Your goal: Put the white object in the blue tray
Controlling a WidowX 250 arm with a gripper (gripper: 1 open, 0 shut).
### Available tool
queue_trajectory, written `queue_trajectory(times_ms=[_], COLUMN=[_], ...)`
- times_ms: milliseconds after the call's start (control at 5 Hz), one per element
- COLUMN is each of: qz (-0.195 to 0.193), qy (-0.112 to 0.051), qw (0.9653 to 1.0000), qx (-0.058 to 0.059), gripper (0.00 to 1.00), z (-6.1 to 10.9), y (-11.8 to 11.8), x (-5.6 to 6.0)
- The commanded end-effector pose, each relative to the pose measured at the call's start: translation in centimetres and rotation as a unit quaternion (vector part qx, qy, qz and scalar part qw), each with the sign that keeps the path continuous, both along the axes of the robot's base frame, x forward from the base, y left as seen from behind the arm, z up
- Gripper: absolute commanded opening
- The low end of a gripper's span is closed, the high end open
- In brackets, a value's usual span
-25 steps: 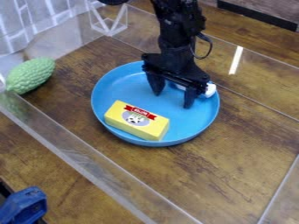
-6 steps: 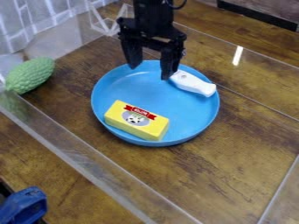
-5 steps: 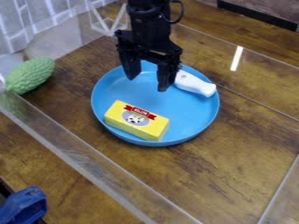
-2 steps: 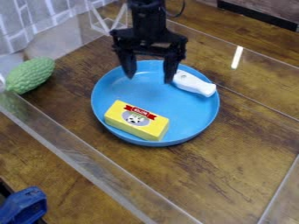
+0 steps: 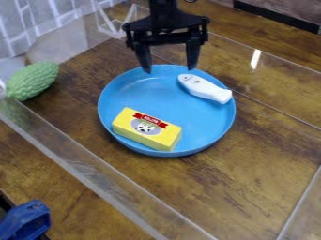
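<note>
Here in the centre of the frame the blue tray [image 5: 167,89] sits on the wooden worktop [image 5: 232,178], and the white object [image 5: 205,88] is in it, lying at a slant along the tray's upper-right side, with the yellow block [image 5: 146,128], red label and all, in the tray's lower-left part! Up at the top centre, the black hand [image 5: 167,56] hangs over the tray's far edge, spread wide with nothing between its fingers, while a green textured thing [image 5: 33,79] rests at the upper left and a blue item [image 5: 24,221] pokes in at the lower-left corner.
</note>
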State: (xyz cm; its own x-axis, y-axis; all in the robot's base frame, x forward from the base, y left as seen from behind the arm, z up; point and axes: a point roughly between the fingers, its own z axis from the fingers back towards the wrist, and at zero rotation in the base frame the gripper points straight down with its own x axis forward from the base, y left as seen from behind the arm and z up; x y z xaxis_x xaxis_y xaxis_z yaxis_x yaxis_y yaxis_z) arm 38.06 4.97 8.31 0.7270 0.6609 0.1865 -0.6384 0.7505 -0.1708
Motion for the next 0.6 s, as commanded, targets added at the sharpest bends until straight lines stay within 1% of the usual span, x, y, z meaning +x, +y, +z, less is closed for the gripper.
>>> queue_trajectory(times_ms=[0,200,400], qz=[0.036,0.074,0.137], qy=[-0.023,-0.027,-0.031], qw=[0.9990,0.9966,0.9895], qx=[-0.014,-0.026,-0.035], gripper=[1.00,1.00,1.00], z=[0.2,-1.2,-2.0], y=[-2.1,-3.4,-4.7], x=[0.6,0.9,1.6])
